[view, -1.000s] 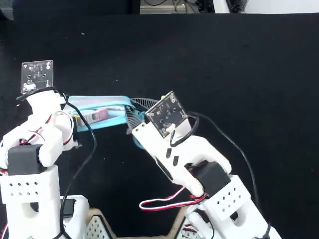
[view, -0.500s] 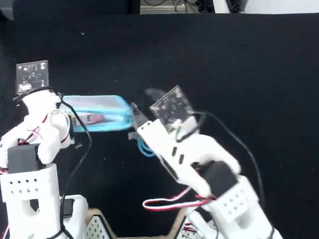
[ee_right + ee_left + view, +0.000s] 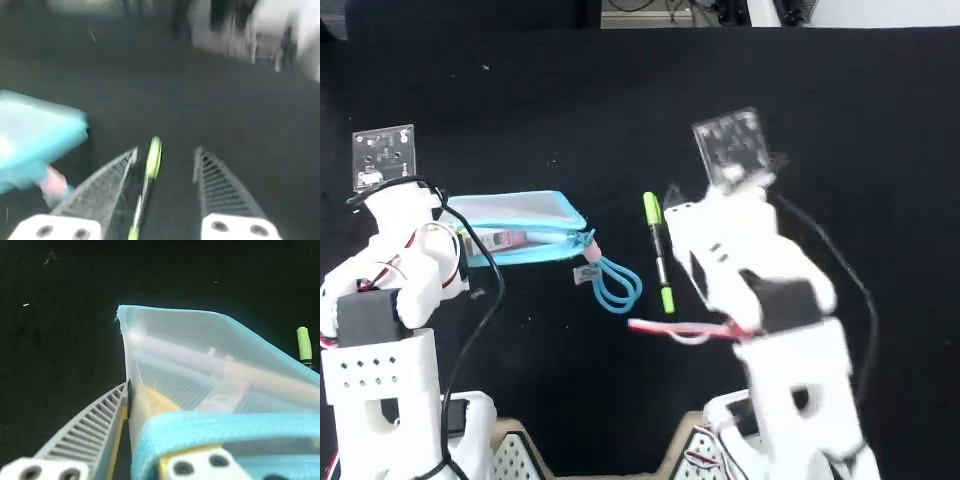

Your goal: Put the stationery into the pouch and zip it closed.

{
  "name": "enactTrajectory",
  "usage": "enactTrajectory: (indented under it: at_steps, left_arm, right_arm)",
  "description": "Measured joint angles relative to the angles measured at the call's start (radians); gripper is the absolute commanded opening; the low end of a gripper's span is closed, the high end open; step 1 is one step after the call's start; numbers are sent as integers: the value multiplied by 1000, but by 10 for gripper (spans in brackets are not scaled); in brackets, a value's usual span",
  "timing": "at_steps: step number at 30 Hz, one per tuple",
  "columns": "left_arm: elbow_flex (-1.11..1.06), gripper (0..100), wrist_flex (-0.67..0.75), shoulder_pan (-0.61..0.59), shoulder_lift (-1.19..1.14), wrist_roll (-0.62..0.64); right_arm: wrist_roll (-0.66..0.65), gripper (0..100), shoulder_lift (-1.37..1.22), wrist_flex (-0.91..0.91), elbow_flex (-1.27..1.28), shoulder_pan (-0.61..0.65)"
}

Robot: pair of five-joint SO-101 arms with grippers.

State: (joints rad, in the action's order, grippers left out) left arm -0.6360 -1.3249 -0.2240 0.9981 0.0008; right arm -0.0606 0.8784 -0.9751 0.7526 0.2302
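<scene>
At the left claw [image 3: 129, 396], the jaws are clamped on one end of the translucent, blue-edged pouch [image 3: 200, 360]. One ribbed grey finger [image 3: 90, 432] lies against the pouch wall. Through that wall, pale stick-shaped stationery [image 3: 180, 357] and a yellow item [image 3: 155, 402] can be seen inside. From the high view, the pouch extends from this claw toward the middle of the black worktop [image 3: 820, 120]. A blue cord loop [image 3: 616, 284] trails from the pouch's far end. Beyond the loop, apart from the pouch, a green-capped pen [image 3: 657, 250] lies on the worktop. The right claw [image 3: 167, 150] hangs over this pen with its jaws spread apart, gripping nothing. In the right wrist view, the pen runs between the two ribbed fingers, nearer the one on the pouch side.
</scene>
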Motion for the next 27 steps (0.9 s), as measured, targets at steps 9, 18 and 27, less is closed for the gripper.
enactTrajectory:
  at_steps: [9, 18, 27]
  left_arm:
    - [0, 30, 0, 0, 0, 0]
    - [0, 30, 0, 0, 0, 0]
    - [-23, 30, 0, -6, 14, 0]
  right_arm:
    - [49, 184, -488, 348, 78, -3]
    - [104, 184, -950, 379, -135, 32]
    - [8, 25, -1183, 196, -407, 25]
